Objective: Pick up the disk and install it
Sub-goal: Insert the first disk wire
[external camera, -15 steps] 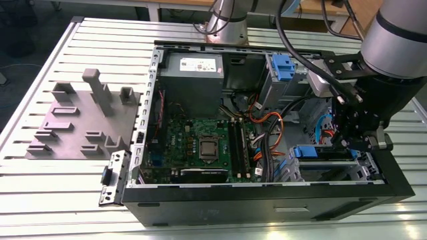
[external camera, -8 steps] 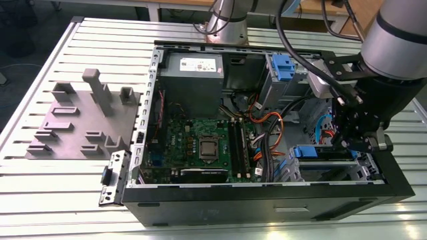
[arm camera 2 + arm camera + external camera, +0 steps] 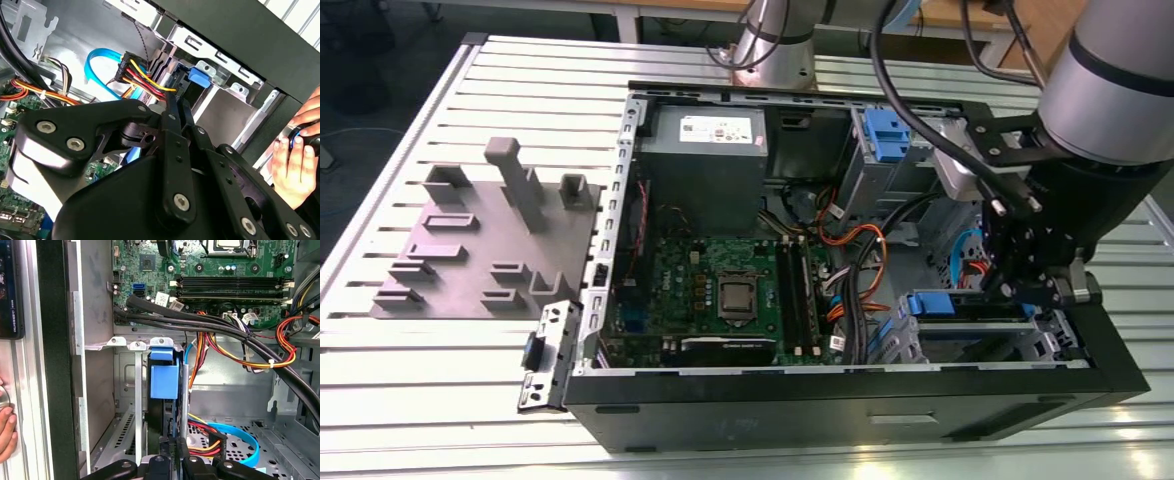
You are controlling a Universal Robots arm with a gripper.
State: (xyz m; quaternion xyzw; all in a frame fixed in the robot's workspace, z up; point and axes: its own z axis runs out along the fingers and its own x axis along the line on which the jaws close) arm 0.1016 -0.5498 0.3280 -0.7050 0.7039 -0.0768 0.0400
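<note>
Disk (image 3: 165,385): held edge-on in the narrowed gripper (image 3: 172,460), lower centre of the first wrist view, standing in the drive bay (image 3: 132,405), apparently aligned for sliding along its rails.

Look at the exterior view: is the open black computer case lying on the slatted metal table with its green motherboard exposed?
Yes, the open black computer case lies on the slatted metal table, and its green motherboard faces up uncovered.
</note>
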